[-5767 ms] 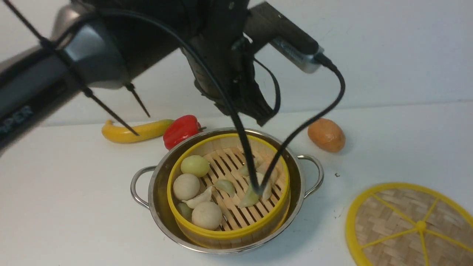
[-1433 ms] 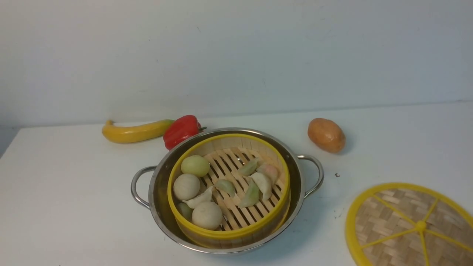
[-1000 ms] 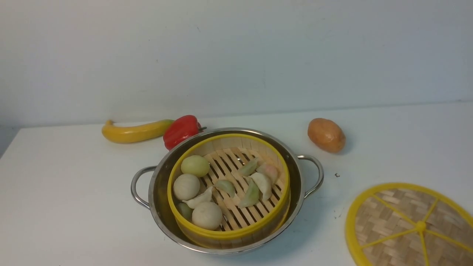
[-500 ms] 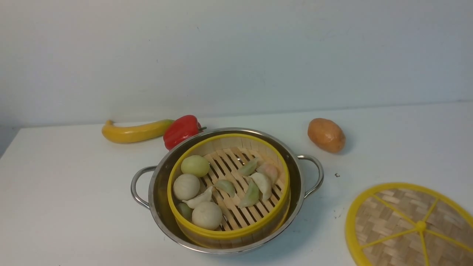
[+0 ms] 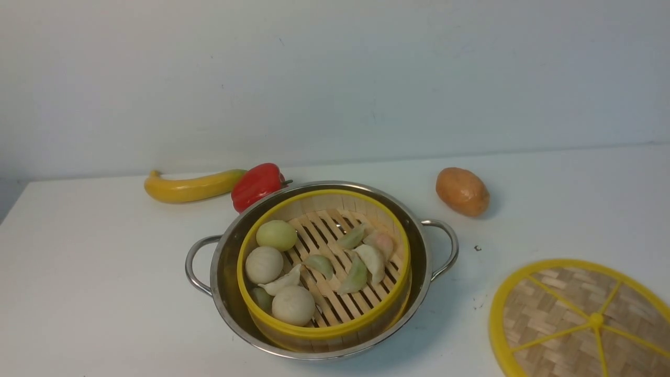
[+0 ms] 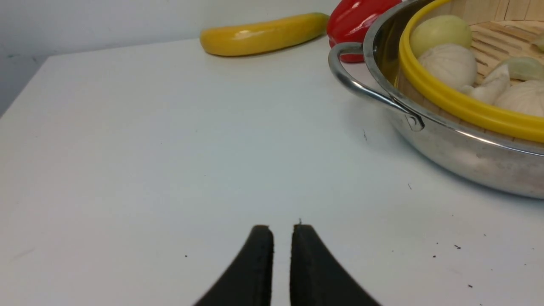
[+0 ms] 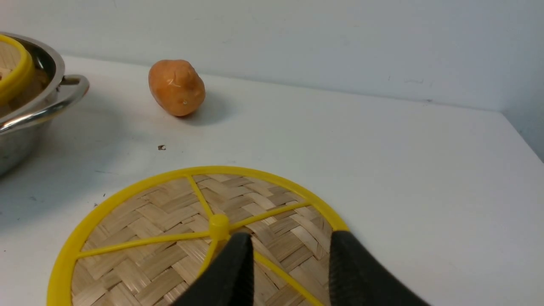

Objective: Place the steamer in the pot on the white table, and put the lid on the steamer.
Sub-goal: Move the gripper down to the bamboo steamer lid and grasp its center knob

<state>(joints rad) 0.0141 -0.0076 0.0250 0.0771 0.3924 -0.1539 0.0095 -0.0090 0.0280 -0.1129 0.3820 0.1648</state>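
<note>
The steamer (image 5: 335, 235), with pale buns and dumplings on its slatted floor, sits inside the shiny pot (image 5: 425, 262) in the middle of the white table (image 5: 104, 293). The lid (image 5: 555, 319) lies flat on the table at the front right, apart from the pot. Neither gripper shows in the front view. In the left wrist view my left gripper (image 6: 281, 229) is shut and empty, low over bare table beside the pot (image 6: 467, 157) and the steamer's rim (image 6: 459, 106). In the right wrist view my right gripper (image 7: 292, 238) is open over the lid (image 7: 170, 212), beside its centre knob (image 7: 219, 222).
A yellow banana (image 5: 188, 187) and a red pepper (image 5: 257, 184) lie just behind the pot on the left. A brown potato (image 5: 462, 191) lies behind the lid, also in the right wrist view (image 7: 176, 87). The wall runs along the table's back edge.
The left arm, which hung over the pot 5.8 s ago, has left the front view. Nothing in the front view has moved over the last 1.4 s.
</note>
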